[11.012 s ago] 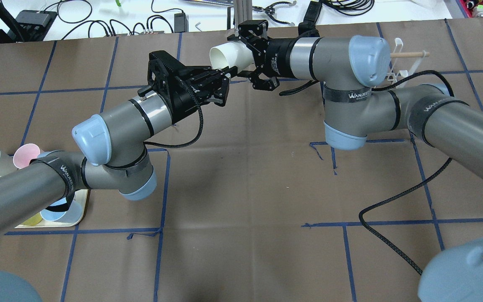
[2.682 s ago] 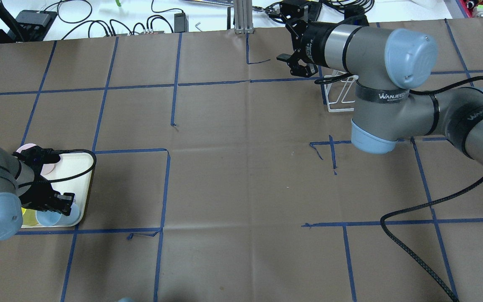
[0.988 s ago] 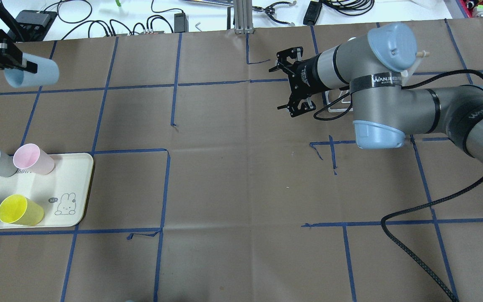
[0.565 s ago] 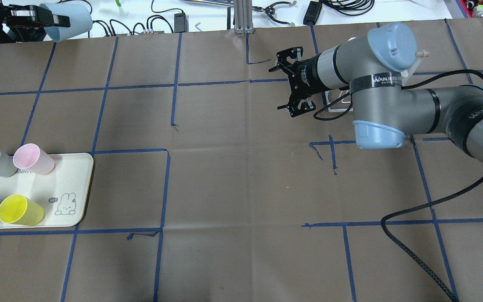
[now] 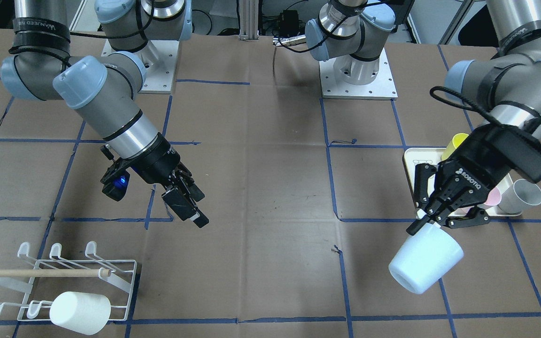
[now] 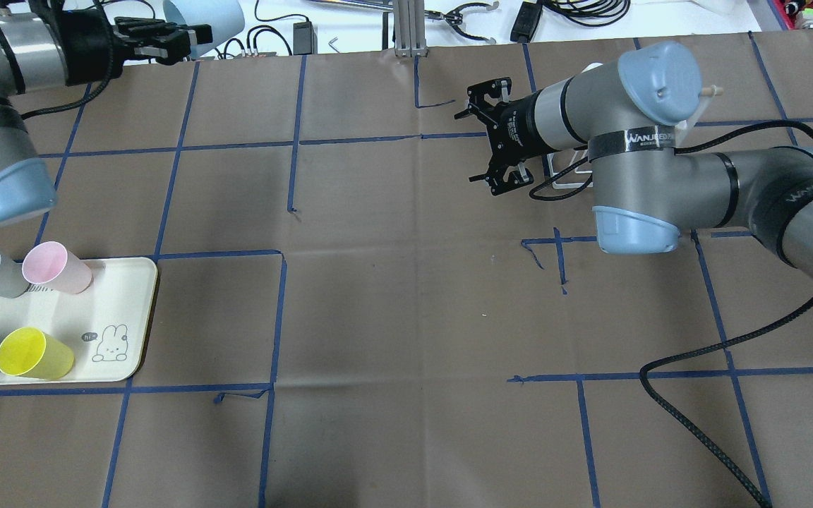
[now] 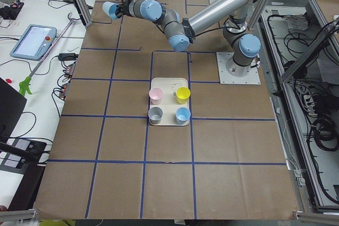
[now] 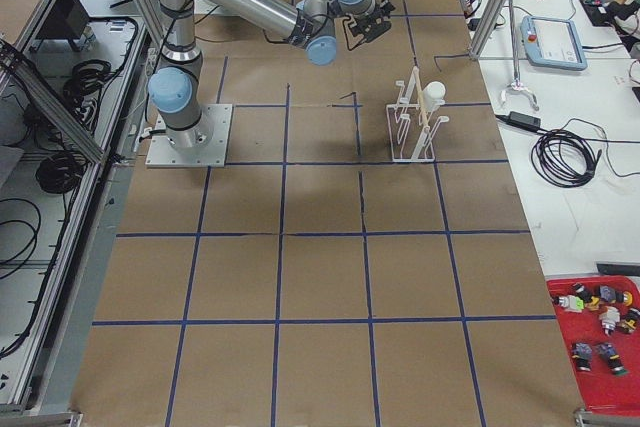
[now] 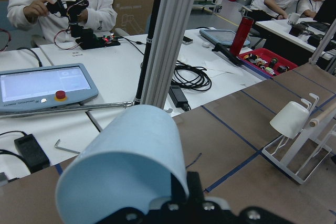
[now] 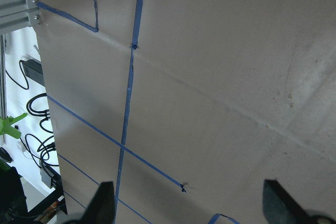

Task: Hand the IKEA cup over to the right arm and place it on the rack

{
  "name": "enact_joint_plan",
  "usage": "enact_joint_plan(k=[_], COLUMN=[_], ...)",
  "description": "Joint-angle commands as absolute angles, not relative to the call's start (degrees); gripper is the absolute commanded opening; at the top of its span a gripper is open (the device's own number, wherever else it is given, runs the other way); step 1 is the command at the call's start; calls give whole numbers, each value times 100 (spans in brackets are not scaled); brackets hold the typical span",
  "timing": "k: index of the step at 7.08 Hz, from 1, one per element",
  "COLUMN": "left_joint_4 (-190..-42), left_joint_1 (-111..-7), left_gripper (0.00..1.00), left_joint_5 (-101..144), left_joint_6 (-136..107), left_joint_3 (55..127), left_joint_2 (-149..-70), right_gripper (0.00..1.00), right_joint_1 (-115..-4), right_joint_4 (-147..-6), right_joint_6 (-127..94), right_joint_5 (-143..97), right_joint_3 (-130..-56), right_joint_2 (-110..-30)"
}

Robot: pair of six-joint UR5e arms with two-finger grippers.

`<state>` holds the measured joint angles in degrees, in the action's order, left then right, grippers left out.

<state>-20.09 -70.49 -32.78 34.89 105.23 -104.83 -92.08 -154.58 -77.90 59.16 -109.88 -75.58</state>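
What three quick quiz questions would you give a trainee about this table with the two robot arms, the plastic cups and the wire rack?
1. True or false: the small white wire rack holds no cup.
2. Multiple choice: how many cups stand on the cream rectangular tray? A two, B four, C six.
3. Short answer: which gripper holds the pale-blue plastic cup, and in what state is the other one?

Key
1. False: a white cup sits on it.
2. B.
3. The left gripper holds it. The right gripper is open and empty.
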Motion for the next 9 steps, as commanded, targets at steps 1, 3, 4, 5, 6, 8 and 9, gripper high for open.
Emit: enact_joint_plan(k=[1, 3, 4, 5, 6, 8, 9], left_joint_4=[157, 2013, 2230, 2328, 2338, 2320, 2294], left_joint_1=[-7460, -7908, -8075, -8225, -8279, -8314, -8393], left_gripper=[1, 4, 4, 6, 10, 11, 11], left_joint_5=[-3041, -3119, -3129, -3129, -3120, -3103, -3103], left_joint_6=[3132, 1695, 1574, 1591, 1591, 1591, 1591], left_joint_3=[10923, 11205, 11380, 11486, 11496, 11609, 11689], left_joint_2=[-11124, -11364, -11338, -11329, -11320, -11285, -11242], right_gripper=[100, 100, 100, 100, 100, 100, 99], right_joint_1=[-9237, -9438, -9526, -9571, -9641, -9668, -9781], right_joint_4=[-16781, -17801, -18294, -18342, -18343, -18430, -18570], right_joint_6=[-7761, -7848, -7866, -7884, -7971, -7980, -8033], right_joint_5=[5933, 5871, 5862, 5871, 5819, 5634, 5712], right_joint_3=[-10995, -10995, -10995, -10995, -10995, -10986, -10986], right_joint_2=[-7471, -7313, -7304, -7304, -7295, -7277, -7269])
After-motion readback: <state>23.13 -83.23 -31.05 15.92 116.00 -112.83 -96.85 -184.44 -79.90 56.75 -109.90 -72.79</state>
